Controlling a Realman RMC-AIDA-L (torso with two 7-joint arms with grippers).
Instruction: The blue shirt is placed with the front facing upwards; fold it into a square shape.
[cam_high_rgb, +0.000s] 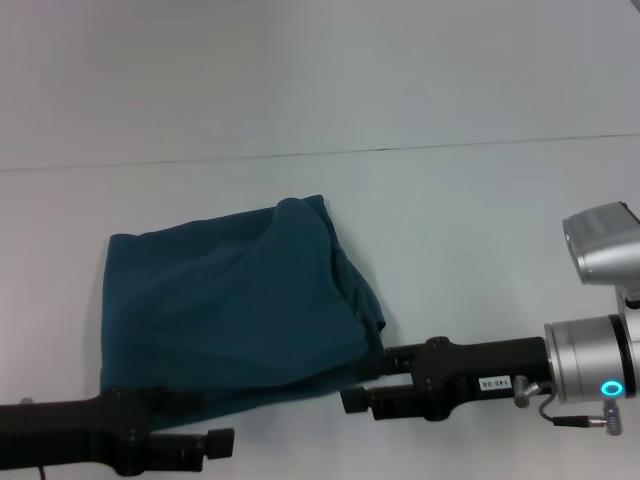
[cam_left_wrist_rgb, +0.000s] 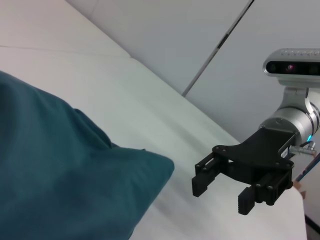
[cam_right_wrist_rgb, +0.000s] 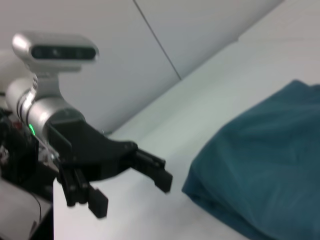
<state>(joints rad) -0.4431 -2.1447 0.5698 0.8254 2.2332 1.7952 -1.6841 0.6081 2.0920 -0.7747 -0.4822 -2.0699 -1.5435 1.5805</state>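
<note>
Folding looks nearly finished: the blue shirt (cam_high_rgb: 235, 305) lies as a rough square at table centre. My left gripper (cam_high_rgb: 215, 443) at seven o'clock and right gripper (cam_high_rgb: 368, 385) at four o'clock hang open, holding nothing; next comes smoothing its edges.

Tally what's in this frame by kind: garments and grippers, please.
Blue shirt, folded, on the table: 1
Grippers: 2, left gripper open, right gripper open, neither touching the shirt
Total: 3
</note>
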